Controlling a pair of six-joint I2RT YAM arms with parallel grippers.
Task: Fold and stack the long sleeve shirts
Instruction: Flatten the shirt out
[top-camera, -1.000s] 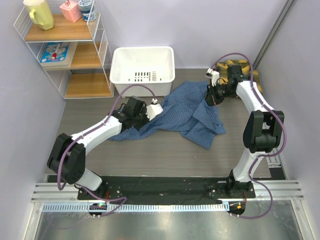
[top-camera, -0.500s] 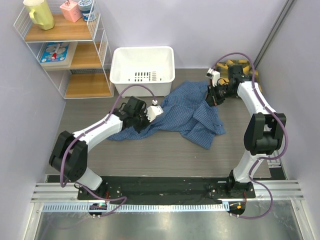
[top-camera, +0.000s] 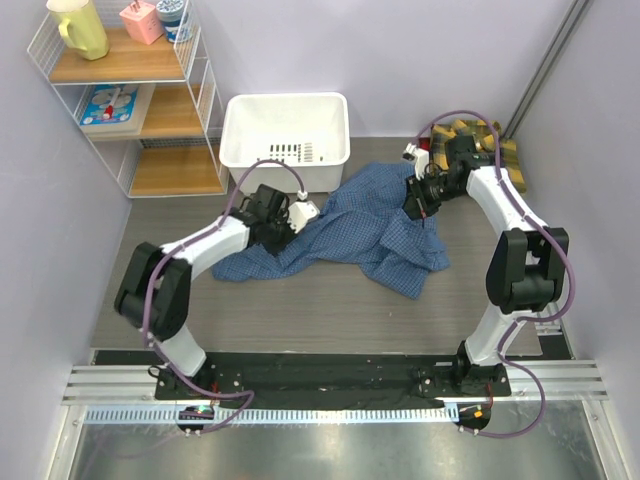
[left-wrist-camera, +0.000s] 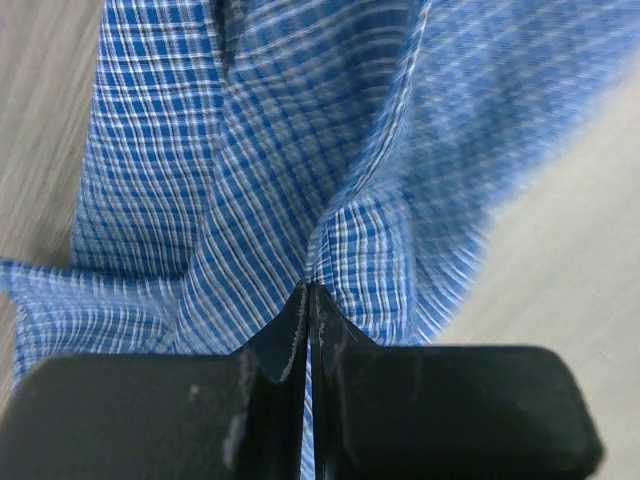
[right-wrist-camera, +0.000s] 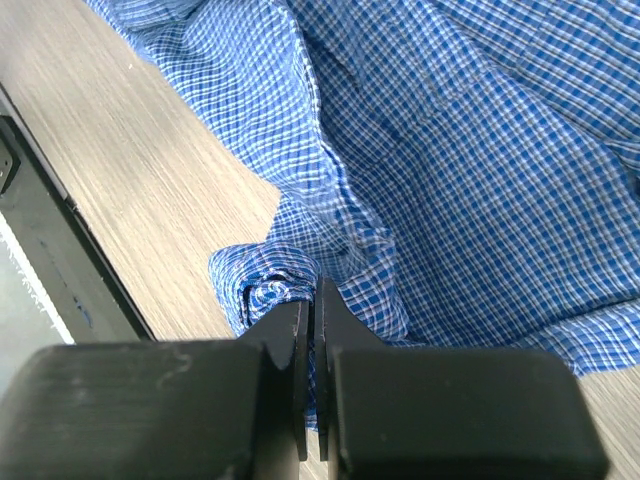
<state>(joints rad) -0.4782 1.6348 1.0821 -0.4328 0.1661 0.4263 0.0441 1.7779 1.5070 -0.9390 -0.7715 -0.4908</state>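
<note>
At the 9 o'clock side of the blue shirt (top-camera: 360, 228), the left hand (top-camera: 284, 228) is pressed together on a fold of the checked cloth. In the left wrist view its two fingers meet with only a thin ridge of fabric between them. At the shirt's 1 o'clock edge the right hand (top-camera: 418, 200) is clamped in the same way; in its wrist view the fingers pinch a small rolled bunch of the blue cloth (perhaps a cuff or a hem, I cannot tell which).

The blue shirt lies crumpled across the middle of the desk (top-camera: 300, 305), spread from one hand to the other, and one flap hangs toward 5 o'clock. The yellow plaid shirt (top-camera: 508, 152) sits in the 2 o'clock corner, partly hidden behind the right arm and apart from the blue one.

Toward 6 o'clock there is a wide band of bare desk between the shirt and the arm bases. At 12 o'clock the white basket (top-camera: 285, 99) stands just beside the shirt's far edge. At 10 o'clock, in the desk's corner, stands a wire shelf rack (top-camera: 205, 100).
</note>
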